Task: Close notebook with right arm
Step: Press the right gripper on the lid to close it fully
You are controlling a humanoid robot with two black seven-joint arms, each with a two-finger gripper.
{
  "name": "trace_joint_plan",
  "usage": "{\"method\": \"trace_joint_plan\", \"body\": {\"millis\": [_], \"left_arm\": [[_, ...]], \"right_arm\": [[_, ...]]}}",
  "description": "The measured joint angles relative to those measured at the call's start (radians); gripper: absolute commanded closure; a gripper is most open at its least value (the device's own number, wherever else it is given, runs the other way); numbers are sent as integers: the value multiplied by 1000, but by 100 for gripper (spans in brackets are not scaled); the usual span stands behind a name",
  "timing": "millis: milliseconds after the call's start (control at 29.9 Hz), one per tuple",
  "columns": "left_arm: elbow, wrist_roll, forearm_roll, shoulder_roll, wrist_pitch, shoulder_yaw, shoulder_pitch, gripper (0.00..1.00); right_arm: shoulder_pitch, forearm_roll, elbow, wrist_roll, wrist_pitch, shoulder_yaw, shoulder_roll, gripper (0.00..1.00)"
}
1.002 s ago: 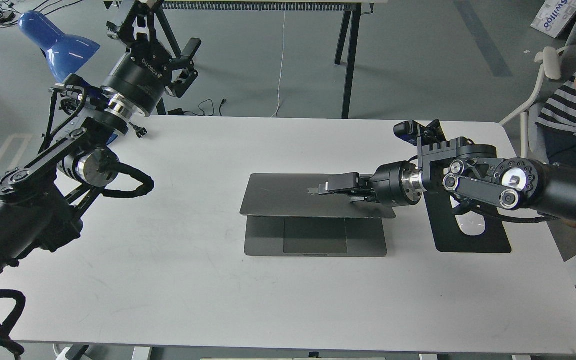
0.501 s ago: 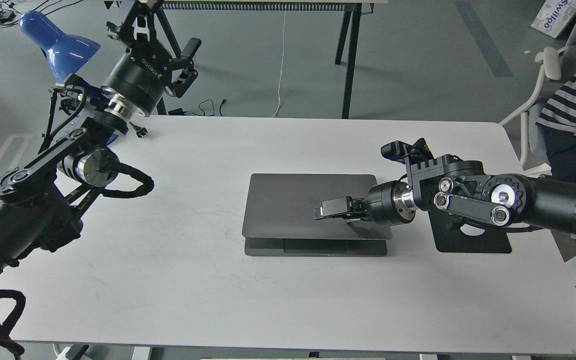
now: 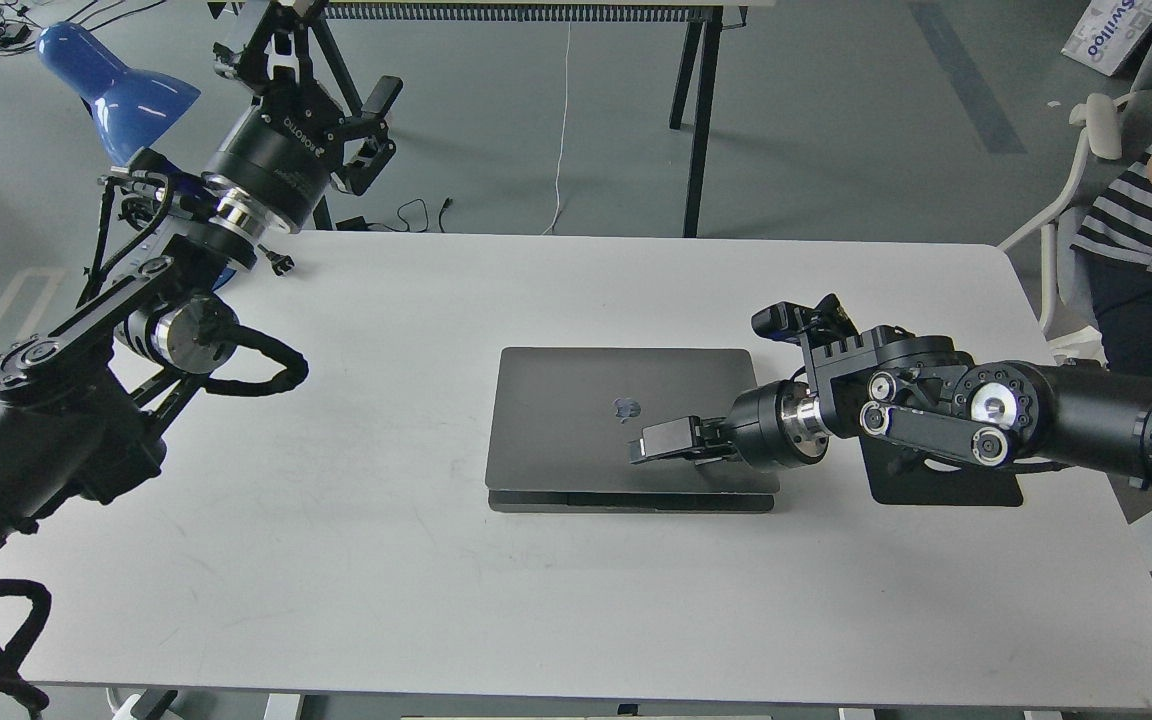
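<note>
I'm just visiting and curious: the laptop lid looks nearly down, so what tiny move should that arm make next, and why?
Probably a slight further press downward. The right claw rests on the notebook lid near its front right part, and a thin strip of the base shows along the front edge, so the lid may not be fully shut. After that it could lift away.

White rectangular table (image 3: 336,560) carried slim space-grey metal notebook (image 3: 576,420), lid nearly shut, and flat black mouse pad (image 3: 946,488).
</note>
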Motion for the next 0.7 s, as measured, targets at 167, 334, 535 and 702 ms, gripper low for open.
{"method": "trace_joint_plan", "body": {"millis": [167, 334, 535, 702], "left_arm": [[0, 0, 0, 0, 0, 0, 0, 0], [0, 0, 0, 0, 0, 0, 0, 0], [0, 0, 0, 0, 0, 0, 0, 0], [0, 0, 0, 0, 0, -1, 0, 0]], "right_arm": [[-1, 0, 0, 0, -2, -14, 11, 0], [-1, -1, -1, 0, -2, -19, 11, 0], [0, -1, -1, -4, -2, -22, 11, 0], [0, -1, -1, -5, -2, -23, 11, 0]]}}
